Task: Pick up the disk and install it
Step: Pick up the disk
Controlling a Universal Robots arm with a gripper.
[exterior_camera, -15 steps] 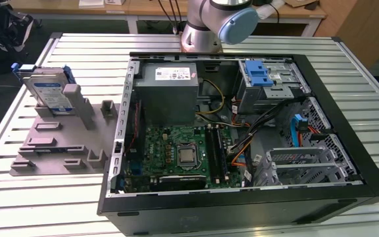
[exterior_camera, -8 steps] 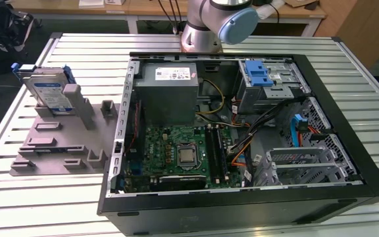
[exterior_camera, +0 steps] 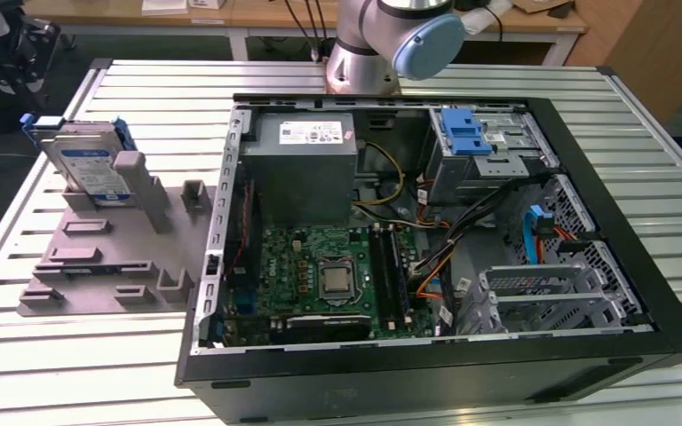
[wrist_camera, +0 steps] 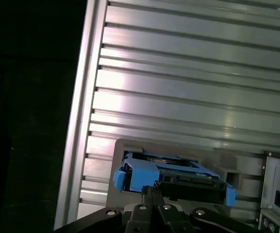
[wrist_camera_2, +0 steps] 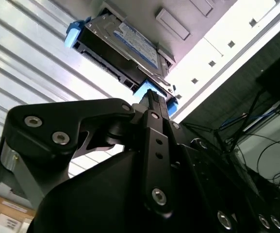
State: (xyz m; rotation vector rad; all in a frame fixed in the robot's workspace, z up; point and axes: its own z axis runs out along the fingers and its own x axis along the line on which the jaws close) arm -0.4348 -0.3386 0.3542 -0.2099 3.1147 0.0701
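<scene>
Whether my gripper (wrist_camera_2: 152, 95) is clenched or released, I cannot tell; it holds nothing. In both wrist views it points toward the disk (wrist_camera_2: 123, 46), whose blue frame shows just past its tip (wrist_camera: 153, 188). The disk (exterior_camera: 90, 169) stands on edge in a grey holder (exterior_camera: 92, 257) on the slatted table (exterior_camera: 104, 355), at the exterior view's left of the open case (exterior_camera: 436, 382). My arm (exterior_camera: 400, 35) rises behind the case.

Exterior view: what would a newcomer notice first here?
The open computer case dominates the middle, its green motherboard exposed. At the exterior view's left, the disk stands on edge in a grey holder on the slatted table. In the second wrist view the gripper points toward it.
</scene>
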